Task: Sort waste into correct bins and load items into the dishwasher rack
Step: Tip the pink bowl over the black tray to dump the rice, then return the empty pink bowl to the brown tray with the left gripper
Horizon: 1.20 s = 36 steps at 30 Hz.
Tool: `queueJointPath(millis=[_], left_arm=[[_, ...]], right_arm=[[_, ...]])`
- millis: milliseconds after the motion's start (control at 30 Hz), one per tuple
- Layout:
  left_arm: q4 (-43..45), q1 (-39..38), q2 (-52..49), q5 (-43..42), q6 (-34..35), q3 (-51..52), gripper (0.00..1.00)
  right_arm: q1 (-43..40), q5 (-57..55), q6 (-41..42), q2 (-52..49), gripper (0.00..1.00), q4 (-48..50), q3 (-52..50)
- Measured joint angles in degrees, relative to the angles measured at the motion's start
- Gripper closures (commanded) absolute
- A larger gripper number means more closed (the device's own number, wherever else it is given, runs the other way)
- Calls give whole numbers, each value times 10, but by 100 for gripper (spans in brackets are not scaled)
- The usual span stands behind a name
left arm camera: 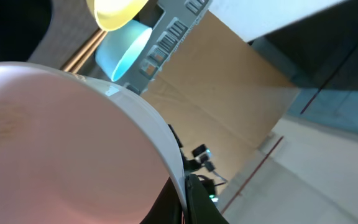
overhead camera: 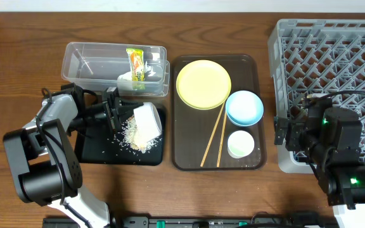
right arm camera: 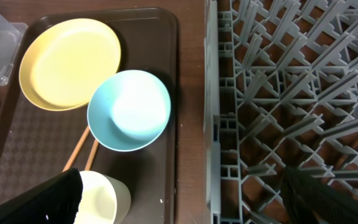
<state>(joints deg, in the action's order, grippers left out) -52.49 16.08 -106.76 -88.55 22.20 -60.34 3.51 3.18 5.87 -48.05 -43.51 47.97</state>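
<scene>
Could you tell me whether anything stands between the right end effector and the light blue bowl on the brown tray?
Nothing visible does. The right end effector hangs open beside the dishwasher rack, and only the brown tray's low rim lies before the light blue bowl. The small white cup sits off to one side.

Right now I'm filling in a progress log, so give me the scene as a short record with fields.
Left gripper: shut on white bowl, held tilted over the black tray
Black tray: heap of rice scraps
Clear tub: snack wrapper, crumpled paper
Brown serving tray: yellow plate, light blue bowl, white cup, chopsticks
Dishwasher rack: no dishes seen in it
Right gripper: open, at the rack's left edge
</scene>
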Motion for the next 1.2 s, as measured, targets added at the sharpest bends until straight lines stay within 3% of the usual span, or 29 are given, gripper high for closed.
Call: queueJointPath(millis=[233,600,733,967,1200], left_arm=[[0,0,0,0,61,0,94],[1,20,0,0,91,0,94],[2,21,0,0,55,0,94],[5,17,35,20,-75,0,94],[62,-72,159,208,-106,-21,94]], right_arm=[[0,0,0,0,1,0,0],[0,0,0,0,1,0,0],[0,0,0,0,1,0,0],[0,0,0,0,1,0,0],[0,0,0,0,1,0,0]])
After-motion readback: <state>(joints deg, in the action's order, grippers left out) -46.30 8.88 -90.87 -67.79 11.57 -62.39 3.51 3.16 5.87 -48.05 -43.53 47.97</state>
